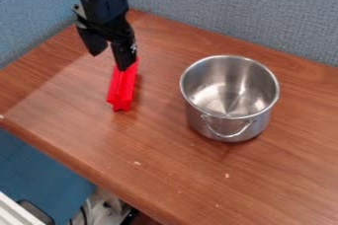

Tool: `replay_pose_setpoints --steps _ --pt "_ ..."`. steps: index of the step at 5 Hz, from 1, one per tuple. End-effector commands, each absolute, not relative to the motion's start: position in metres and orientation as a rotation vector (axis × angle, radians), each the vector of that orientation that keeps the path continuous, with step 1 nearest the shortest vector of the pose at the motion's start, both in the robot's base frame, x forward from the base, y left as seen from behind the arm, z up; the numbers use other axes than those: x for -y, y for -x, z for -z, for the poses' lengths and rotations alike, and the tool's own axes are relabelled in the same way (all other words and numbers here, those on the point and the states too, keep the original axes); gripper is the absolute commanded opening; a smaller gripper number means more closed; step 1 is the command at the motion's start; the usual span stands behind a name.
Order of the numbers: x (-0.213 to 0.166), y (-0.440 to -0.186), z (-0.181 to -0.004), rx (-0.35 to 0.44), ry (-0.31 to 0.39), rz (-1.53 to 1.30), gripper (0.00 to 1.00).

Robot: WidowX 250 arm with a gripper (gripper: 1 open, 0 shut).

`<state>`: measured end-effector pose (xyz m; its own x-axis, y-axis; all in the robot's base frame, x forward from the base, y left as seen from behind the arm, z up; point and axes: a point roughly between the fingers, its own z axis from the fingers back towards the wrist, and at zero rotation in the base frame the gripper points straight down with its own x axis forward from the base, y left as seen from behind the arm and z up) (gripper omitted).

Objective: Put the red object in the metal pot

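The red object [122, 87] is a long bright red block lying flat on the wooden table [79, 120], left of the metal pot. The metal pot [230, 97] is a shiny round steel pot standing upright and empty, its small loop handle facing the front. My black gripper [113, 49] hangs pointing down over the far end of the red object, open, with the right finger over that end and the left finger off to its left. Nothing is held. The far tip of the block is partly hidden behind the fingers.
A blue-grey wall [251, 7] backs the table. The table's front-left edge [66, 148] drops off to the floor.
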<state>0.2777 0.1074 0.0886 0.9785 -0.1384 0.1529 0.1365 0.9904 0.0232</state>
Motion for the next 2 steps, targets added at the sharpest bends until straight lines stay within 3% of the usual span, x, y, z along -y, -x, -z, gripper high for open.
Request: replay_pose_setpoints --steps 1,2 --pt "-0.101 -0.2798 -0.0898 0.175 -0.031 0.13 1.0" --pt "-0.1052 -0.2836 -0.0852 0.16 -0.028 0.13 1.0"
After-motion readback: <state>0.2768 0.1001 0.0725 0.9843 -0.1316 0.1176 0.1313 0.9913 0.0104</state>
